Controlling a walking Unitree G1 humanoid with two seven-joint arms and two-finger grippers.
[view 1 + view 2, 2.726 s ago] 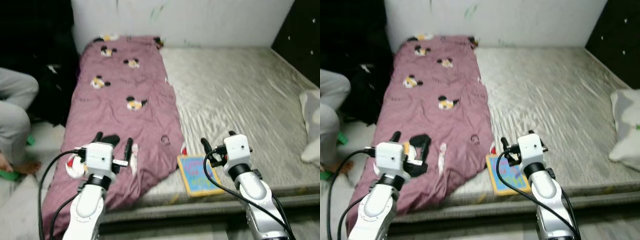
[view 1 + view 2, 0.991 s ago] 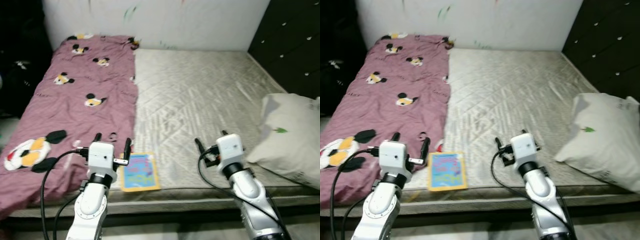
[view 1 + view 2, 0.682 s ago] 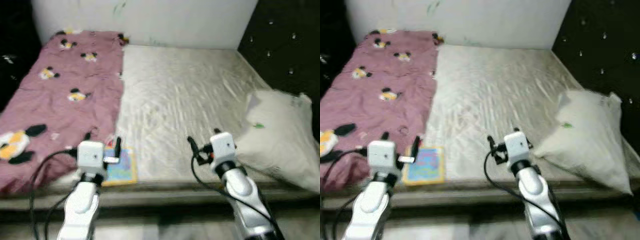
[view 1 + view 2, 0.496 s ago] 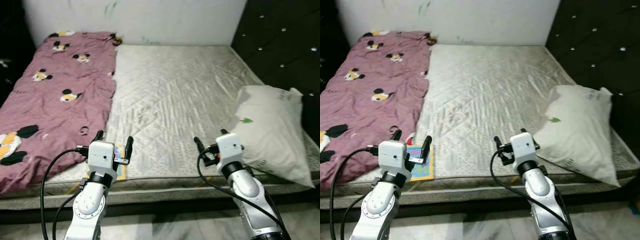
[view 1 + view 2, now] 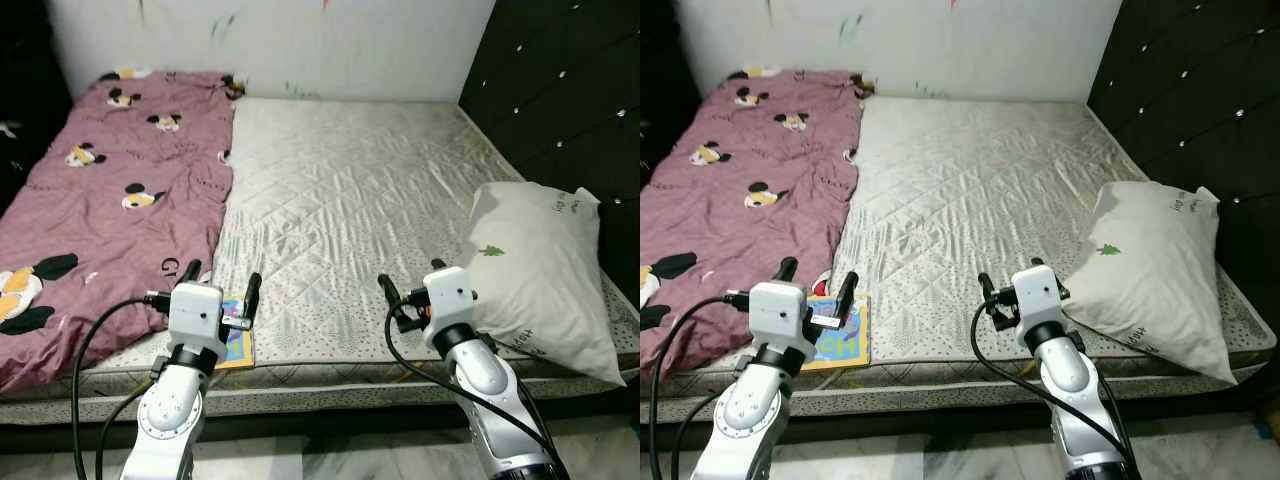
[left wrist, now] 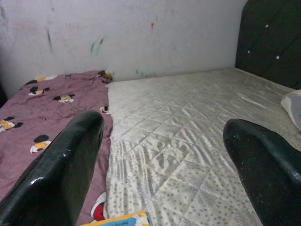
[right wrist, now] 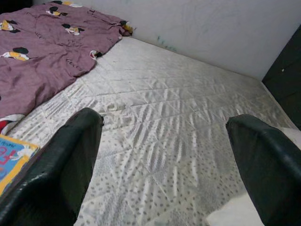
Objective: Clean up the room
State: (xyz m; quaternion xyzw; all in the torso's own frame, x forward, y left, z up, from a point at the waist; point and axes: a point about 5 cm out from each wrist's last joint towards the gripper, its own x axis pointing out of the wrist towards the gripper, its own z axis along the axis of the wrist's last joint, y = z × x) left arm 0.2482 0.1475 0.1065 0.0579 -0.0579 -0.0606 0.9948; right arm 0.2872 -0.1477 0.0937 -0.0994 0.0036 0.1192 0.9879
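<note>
Now that the camera has swung right, both open grippers, left gripper [image 5: 220, 291] and right gripper [image 5: 408, 288], are hovering empty at lower frame, bringing the pillow [image 5: 535, 275] into view.

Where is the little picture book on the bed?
Look at the big bed's grey mattress. At its near edge, beside the pink mouse blanket, lies the picture book. It is the one flat thing there with a yellow border and blue cover.

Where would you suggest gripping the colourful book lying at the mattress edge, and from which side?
Probably the book's near edge: it lies flat at the mattress rim beside the blanket. The open left gripper hovers just above, so come from the front, low.
</note>
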